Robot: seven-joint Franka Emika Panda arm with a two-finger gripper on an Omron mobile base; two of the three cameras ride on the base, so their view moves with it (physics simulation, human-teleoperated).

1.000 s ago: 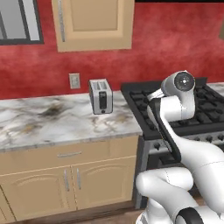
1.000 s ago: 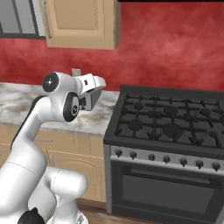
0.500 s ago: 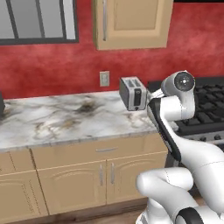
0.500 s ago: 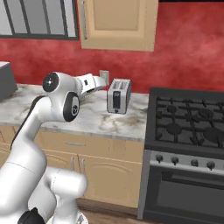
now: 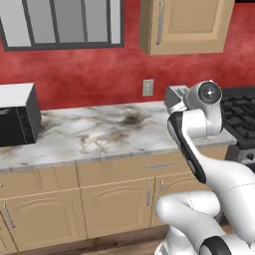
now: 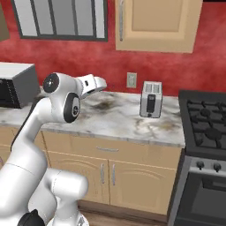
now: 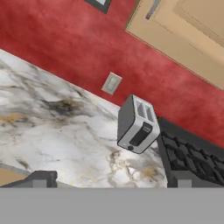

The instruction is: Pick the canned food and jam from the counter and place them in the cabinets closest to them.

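The canned food and the jam are out of view. The marble counter point(image 5: 99, 134) point(image 6: 119, 117) point(image 7: 52, 131) runs across the scene, bare in its middle. A tan wall cabinet point(image 5: 189, 25) point(image 6: 159, 24) point(image 7: 188, 30) hangs above it with its door closed. My gripper point(image 6: 95, 83) point(image 7: 111, 180) is held high over the counter, pointing toward the wall. In the hand view its fingertips point(image 7: 41, 178) stand wide apart, so it is open with nothing between them.
A silver toaster point(image 6: 150, 99) point(image 7: 136, 124) stands near the counter's right end, under a wall outlet point(image 6: 131, 80). A black stove point(image 6: 205, 128) point(image 5: 241, 112) adjoins on the right. A microwave point(image 5: 15, 119) point(image 6: 15, 84) sits at the left, below a window point(image 5: 64, 22).
The whole scene has slid right in both base views, so the base has driven left along the counter. The microwave and window have come into view. The arm's pose is unchanged.
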